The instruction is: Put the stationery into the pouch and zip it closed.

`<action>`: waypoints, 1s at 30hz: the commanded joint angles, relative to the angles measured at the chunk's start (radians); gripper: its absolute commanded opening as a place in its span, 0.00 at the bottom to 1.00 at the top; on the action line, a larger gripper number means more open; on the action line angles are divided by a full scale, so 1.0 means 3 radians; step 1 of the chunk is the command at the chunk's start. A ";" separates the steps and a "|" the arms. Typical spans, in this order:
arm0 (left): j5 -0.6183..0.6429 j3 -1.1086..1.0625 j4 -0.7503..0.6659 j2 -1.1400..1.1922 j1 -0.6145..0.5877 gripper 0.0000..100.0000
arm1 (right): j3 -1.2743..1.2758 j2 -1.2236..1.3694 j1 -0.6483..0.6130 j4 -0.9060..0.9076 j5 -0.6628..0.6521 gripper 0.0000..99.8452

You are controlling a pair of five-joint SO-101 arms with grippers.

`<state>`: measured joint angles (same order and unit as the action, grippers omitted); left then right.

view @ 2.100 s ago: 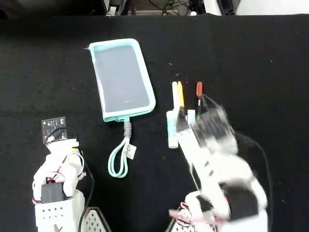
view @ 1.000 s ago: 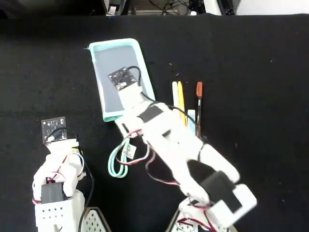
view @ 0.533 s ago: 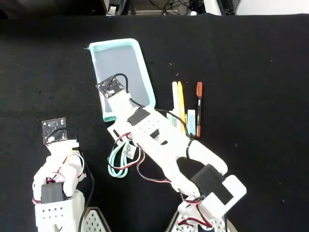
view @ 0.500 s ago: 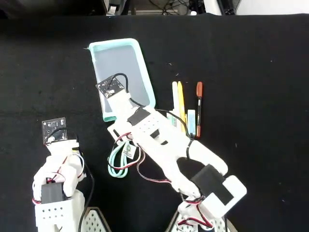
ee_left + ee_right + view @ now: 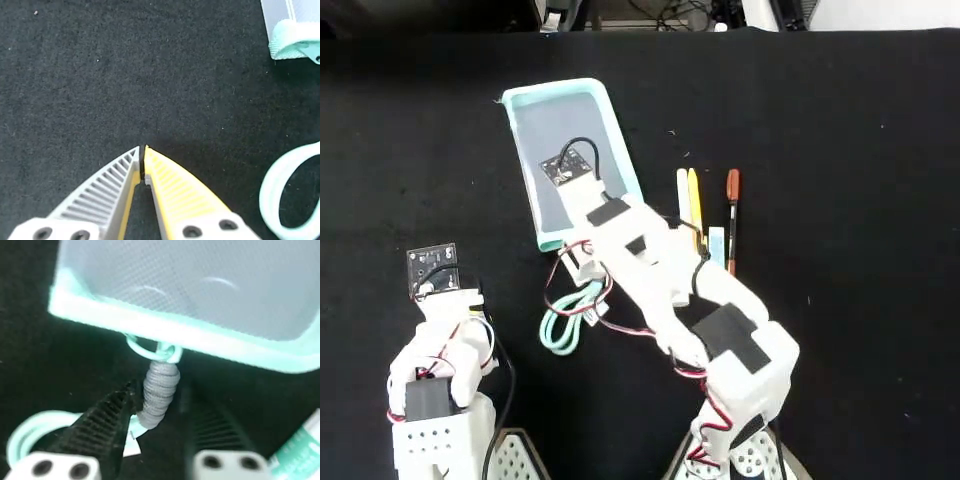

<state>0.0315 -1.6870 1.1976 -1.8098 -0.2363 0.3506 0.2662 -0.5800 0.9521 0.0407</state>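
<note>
Zero pens [image 5: 693, 200] packed yet, all lie mid-table [image 5: 840, 300] beside the pouch [image 5: 555, 120]; right pincer [image 5: 156, 392] spread astride grey zipper pull [image 5: 159, 377] at its near end, probably to unzip first; left pincer [image 5: 142, 150] closed, empty, by table's front-left corner.

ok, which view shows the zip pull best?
Right wrist view: the grey zip pull hangs from the pouch edge, close up between the right gripper's open fingers. In the high view the right arm lies over it. The left wrist view catches the pouch corner.
</note>
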 commanded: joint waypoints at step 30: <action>0.0031 -0.0043 0.0020 -0.0020 0.0023 0.03 | 0.1593 -0.2064 0.0051 0.0010 -0.0783 0.25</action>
<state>0.0315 -1.6870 1.1976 -1.8098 -0.2363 0.8984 -0.3399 -0.5662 0.9643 -0.1880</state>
